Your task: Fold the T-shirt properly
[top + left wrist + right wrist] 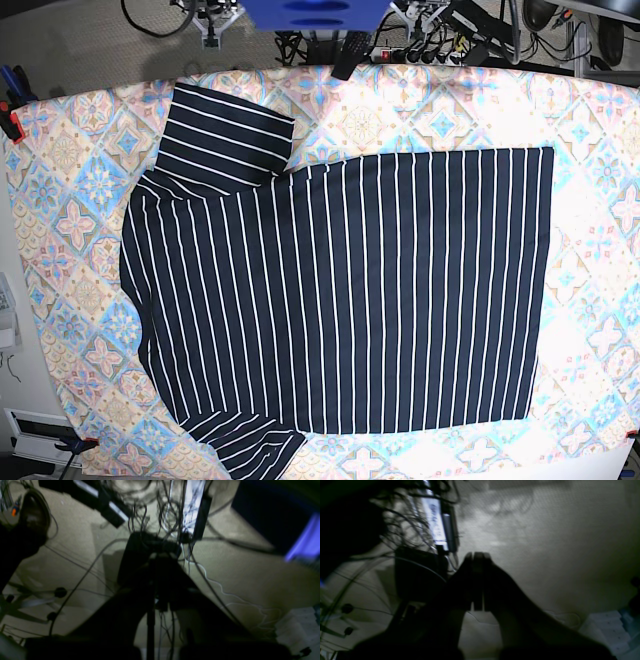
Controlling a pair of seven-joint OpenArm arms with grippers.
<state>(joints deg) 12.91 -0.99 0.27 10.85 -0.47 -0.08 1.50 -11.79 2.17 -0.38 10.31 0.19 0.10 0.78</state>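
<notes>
The T-shirt [345,295] lies spread flat on the counter, on top of the pastel tile-patterned cloth [70,210] that covers it. The shirt's hem edge runs straight along its right side in the base view, and its collar end lies toward the left. One sleeve [225,135] sticks out from the shirt's upper left corner, its stripes running crosswise to those of the body; the other sleeve [250,440] pokes out at the lower left corner. The cloth shows as a border all round the shirt. No container is on the counter.

Neither arm reaches over the shirt in the base view. Both wrist cameras look away from it, at a carpeted floor with tangled cables [160,512] and a power strip [437,522]. The right gripper [478,557] shows as a dark silhouette with its jaws pressed together, nothing between them. The left gripper [152,562] is too dark and blurred to tell how its jaws stand.
</notes>
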